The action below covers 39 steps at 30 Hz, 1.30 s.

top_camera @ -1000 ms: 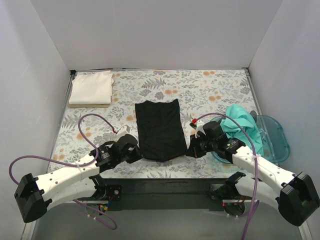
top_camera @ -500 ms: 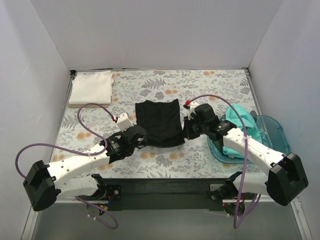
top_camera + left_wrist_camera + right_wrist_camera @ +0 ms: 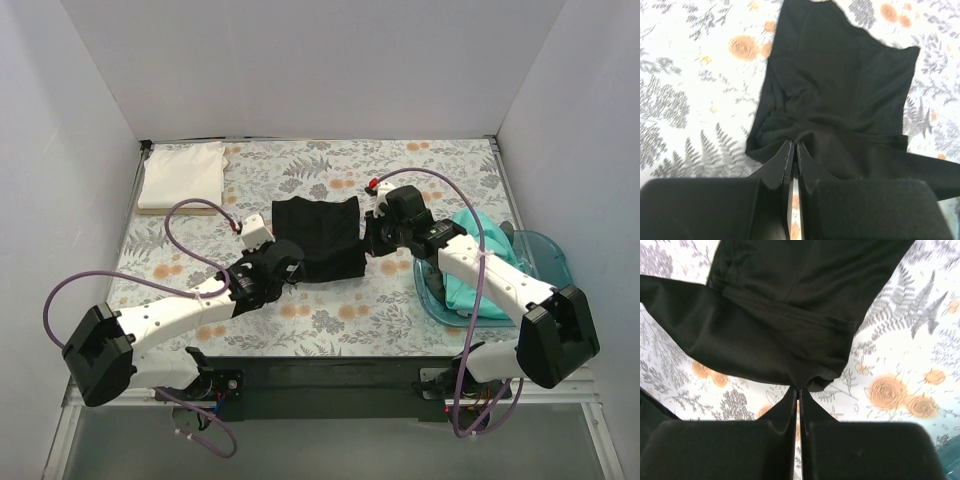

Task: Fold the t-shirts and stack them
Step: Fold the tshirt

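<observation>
The black t-shirt (image 3: pixel 320 238) lies at the table's middle, its near part lifted and folded over toward the back. My left gripper (image 3: pixel 288 268) is shut on its near left corner, seen in the left wrist view (image 3: pixel 793 145) on the black cloth (image 3: pixel 840 95). My right gripper (image 3: pixel 368 245) is shut on its near right corner, seen in the right wrist view (image 3: pixel 798 388) with the black cloth (image 3: pixel 790 305) hanging from it. The white t-shirt (image 3: pixel 182 175) lies folded at the back left. The teal t-shirt (image 3: pixel 482 262) is bunched in the blue bin.
The translucent blue bin (image 3: pixel 548 268) stands at the right edge. The floral table cover (image 3: pixel 420 180) spreads under everything. A thin board (image 3: pixel 180 209) lies under the white shirt. White walls close in the back and sides.
Both grippers have carried the black shirt's near edge away from me toward the back, so the shirt now looks about two thirds as long as before.
</observation>
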Available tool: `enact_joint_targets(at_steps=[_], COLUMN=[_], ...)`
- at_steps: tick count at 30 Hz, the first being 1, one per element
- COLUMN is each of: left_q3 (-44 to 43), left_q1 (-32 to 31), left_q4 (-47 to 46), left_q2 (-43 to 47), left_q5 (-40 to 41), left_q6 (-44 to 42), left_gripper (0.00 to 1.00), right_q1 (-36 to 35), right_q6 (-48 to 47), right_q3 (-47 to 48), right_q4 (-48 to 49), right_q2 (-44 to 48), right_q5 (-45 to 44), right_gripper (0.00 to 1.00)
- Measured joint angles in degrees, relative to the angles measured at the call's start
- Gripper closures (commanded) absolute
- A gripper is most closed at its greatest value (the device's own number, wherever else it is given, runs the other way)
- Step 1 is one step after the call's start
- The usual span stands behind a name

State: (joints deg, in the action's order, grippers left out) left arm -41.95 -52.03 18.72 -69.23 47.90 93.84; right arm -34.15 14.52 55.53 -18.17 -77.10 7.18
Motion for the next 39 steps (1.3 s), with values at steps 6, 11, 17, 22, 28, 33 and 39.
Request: enact_joint_targets(at_steps=[6, 11, 17, 22, 28, 33, 39], left_q3=[-4.28, -6.78, -10.99, -14.82, -19.19, -22.86, -25.86], left_q1=[6.86, 10.75, 14.12, 16.59, 19.98, 23.85, 27.96], left_q4=[-4.92, -8.5, -11.67, -13.4, -14.91, -17.14, -23.41], left_q2=[-3.8, -6.16, -10.38, -15.45, -22.08, -29.0, -37.27], left_q5=[-5.51, -8.35, -11.3, -12.57, -14.91, -17.73, -22.99], left_q6=[-4.09, -7.41, -10.62, -12.9, -14.1, -14.56, -16.35], left_gripper=[1.0, 1.0, 1.0, 1.0, 1.0, 1.0, 1.0], right_q1=[1.68, 3.82, 7.08, 9.62, 12.09, 13.7, 15.23], right_q6=[-1.09, -1.79, -2.82, -3.17, -3.93, -4.13, -3.96], right_q3=[4.76, 7.89, 11.96, 16.33, 22.36, 29.35, 38.51], right_q4=[0.26, 0.22, 0.24, 0.24, 0.2, 0.31, 1.4], right_q2=[-3.21, -6.08, -10.05, -14.47, -21.27, -28.96, -40.76], right_q5=[0.09, 1.14, 4.24, 8.0, 11.45, 12.41, 13.0], right_gripper=[0.99, 0.99, 0.99, 0.99, 0.99, 0.99, 0.99])
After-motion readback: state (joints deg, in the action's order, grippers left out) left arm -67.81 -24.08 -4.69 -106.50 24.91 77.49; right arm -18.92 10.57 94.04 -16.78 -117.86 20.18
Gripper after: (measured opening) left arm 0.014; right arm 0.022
